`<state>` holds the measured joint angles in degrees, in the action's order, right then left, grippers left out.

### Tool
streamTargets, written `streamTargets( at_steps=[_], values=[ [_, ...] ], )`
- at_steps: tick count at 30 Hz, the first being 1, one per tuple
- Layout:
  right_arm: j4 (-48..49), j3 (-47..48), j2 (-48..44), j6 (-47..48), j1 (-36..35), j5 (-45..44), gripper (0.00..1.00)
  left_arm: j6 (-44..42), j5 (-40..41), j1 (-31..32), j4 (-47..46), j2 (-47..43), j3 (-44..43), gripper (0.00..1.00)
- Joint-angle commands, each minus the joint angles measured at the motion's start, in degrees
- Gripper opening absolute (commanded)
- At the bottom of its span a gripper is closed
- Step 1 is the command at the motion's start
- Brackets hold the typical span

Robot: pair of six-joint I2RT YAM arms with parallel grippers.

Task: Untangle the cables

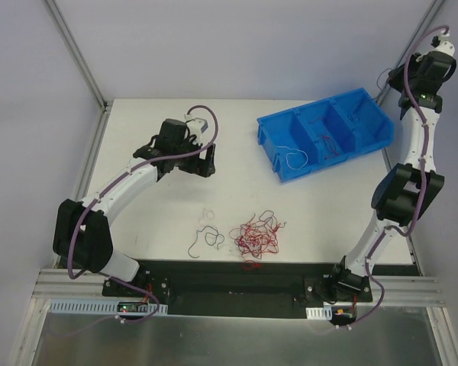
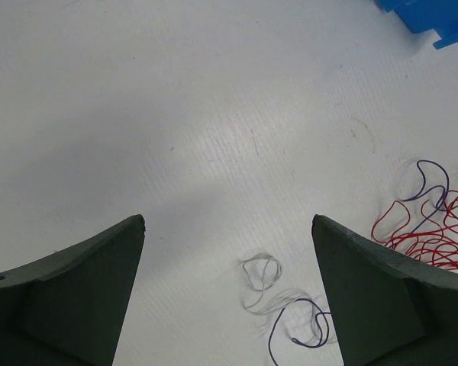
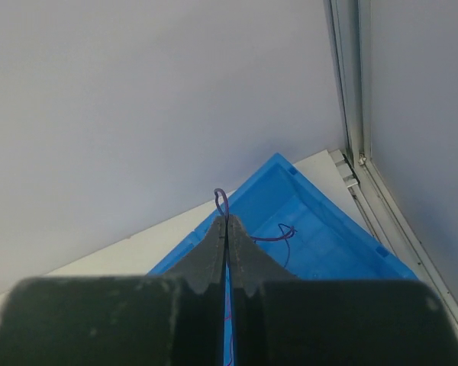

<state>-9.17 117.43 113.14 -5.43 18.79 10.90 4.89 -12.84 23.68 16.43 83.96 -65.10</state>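
Top external view: red cables (image 1: 256, 236) tangled on the table (image 1: 137, 122) near its front edge, loose strands (image 1: 208, 238) just beside.
Left hand (image 2: 229, 221): spread wide, empty, above the table.
Right hand (image 3: 227, 219): closed, pinching a dark cable (image 3: 220, 200) over the blue bin (image 3: 328, 229).

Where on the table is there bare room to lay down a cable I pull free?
Bare table lies between the red tangle and the bin, out to the right edge. Another patch runs along the far edge, left of the bin, beyond the left gripper. Crowded: front centre, where loose strands lie beside the tangle.
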Motion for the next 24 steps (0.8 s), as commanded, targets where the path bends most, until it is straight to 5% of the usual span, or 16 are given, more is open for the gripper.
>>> streamTargets(
  at_steps=[1, 7, 14, 17, 20, 24],
  values=[
    [6.3, 3.0, 5.1, 5.0, 0.3, 1.5, 0.00, -1.2, 0.3, 0.4, -1.3, 0.7, -2.1, 0.90],
    [0.1, 13.5, 17.1, 4.4, -0.2, 2.6, 0.00, 0.3, 1.4, 0.4, -1.3, 1.9, -2.4, 0.89],
    [-0.7, 6.2, 15.0, 4.8, -2.2, -1.3, 0.00, 4.3, -3.6, 0.4, -1.3, 1.9, -2.9, 0.88],
    [-2.4, 5.7, 14.6, 7.3, -3.0, -3.1, 0.13, 6.5, -5.4, 0.4, -1.2, 0.4, -2.8, 0.88],
    [-8.7, 8.9, 15.4, 10.3, -4.0, -8.9, 0.51, 7.9, -7.8, 0.8, -1.5, -2.1, -2.8, 0.88],
    [-20.6, 13.8, 14.0, 14.7, -6.1, -19.0, 0.67, 7.4, -6.0, 4.1, -1.7, -7.6, -1.4, 0.90]
  ],
)
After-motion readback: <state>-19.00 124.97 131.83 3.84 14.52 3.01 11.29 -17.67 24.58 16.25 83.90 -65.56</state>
